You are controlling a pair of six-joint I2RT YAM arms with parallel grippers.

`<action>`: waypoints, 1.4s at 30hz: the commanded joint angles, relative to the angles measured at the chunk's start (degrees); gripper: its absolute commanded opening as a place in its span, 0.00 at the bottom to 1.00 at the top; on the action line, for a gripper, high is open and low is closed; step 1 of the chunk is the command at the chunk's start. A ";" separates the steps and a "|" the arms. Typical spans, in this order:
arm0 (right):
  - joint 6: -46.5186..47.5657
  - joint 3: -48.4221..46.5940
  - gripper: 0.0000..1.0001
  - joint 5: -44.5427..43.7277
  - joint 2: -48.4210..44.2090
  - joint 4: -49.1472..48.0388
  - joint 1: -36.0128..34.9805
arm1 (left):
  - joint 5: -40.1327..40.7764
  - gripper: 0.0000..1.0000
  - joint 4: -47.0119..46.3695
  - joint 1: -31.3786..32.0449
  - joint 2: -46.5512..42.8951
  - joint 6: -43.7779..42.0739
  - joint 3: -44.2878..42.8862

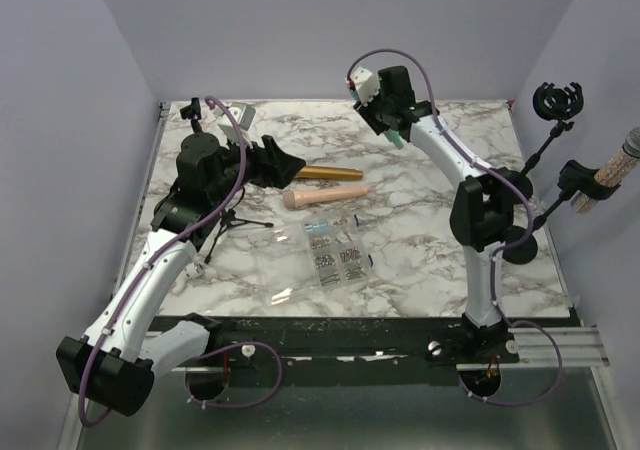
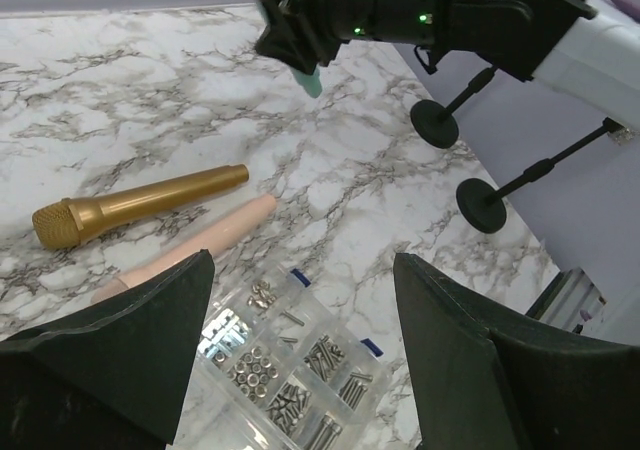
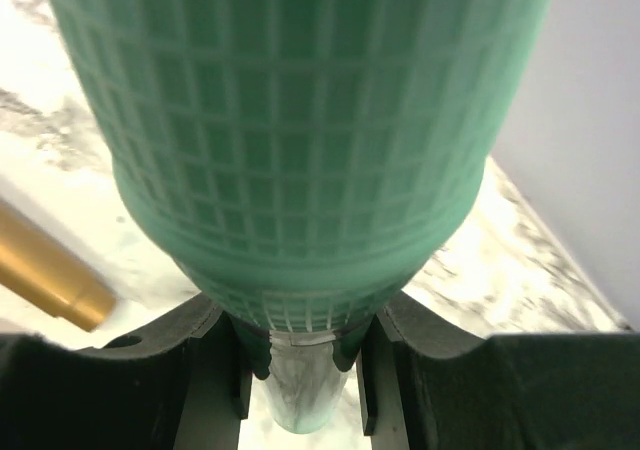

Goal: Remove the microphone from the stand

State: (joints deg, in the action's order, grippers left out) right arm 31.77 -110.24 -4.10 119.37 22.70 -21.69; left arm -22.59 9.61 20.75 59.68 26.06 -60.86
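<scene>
Green mesh-head microphone [image 3: 300,150]: clamped in right gripper [image 1: 392,135], held over far edge of marble table [image 1: 420,270], well apart from clip stand [image 1: 548,135] at right edge. Left gripper [image 2: 300,270]: jaws wide, unladen, over gold microphone [image 2: 140,205], pink microphone [image 2: 205,242] and clear screw organizer [image 2: 285,365].
</scene>
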 commanded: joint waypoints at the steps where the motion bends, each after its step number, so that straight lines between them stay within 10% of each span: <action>1: 0.11 -11.86 0.15 11.42 9.04 12.52 -1.16 | 2.44 0.75 0.53 0.29 0.17 -1.74 0.74; 21: 0.05 -10.58 0.12 14.36 21.90 7.84 -5.89 | 1.53 0.75 2.31 0.34 -0.99 -5.89 -1.21; 42: 3.41 -17.15 0.31 15.99 29.04 6.27 -10.51 | 1.50 0.75 -0.70 0.27 -4.23 -8.31 4.17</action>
State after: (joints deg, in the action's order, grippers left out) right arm 34.83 -126.65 9.91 145.29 28.16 -30.65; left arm -21.45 10.17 20.75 56.14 18.61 -57.17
